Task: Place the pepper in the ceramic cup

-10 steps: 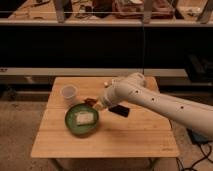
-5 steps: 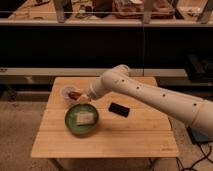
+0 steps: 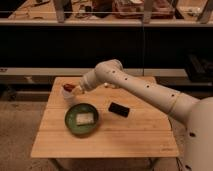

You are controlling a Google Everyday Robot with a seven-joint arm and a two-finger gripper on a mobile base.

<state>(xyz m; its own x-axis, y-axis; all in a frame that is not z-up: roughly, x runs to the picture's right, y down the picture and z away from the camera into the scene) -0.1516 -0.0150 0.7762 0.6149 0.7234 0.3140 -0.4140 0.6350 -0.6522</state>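
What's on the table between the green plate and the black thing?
Nothing: the camera view shows bare wood between the green plate and the black rectangular object. The end effector hovers at the ceramic cup.

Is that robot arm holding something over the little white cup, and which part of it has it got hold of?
The gripper, right above the cup, seems to hold the red pepper. One end sticks out toward the cup; where exactly it is pinched cannot be told.

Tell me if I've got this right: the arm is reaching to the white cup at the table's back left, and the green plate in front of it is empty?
Not quite. The green plate is not empty: the camera view shows a pale rectangular item lying in it. The rest holds: the gripper is at the ceramic cup at the table's back left, with the pepper at the cup's rim.
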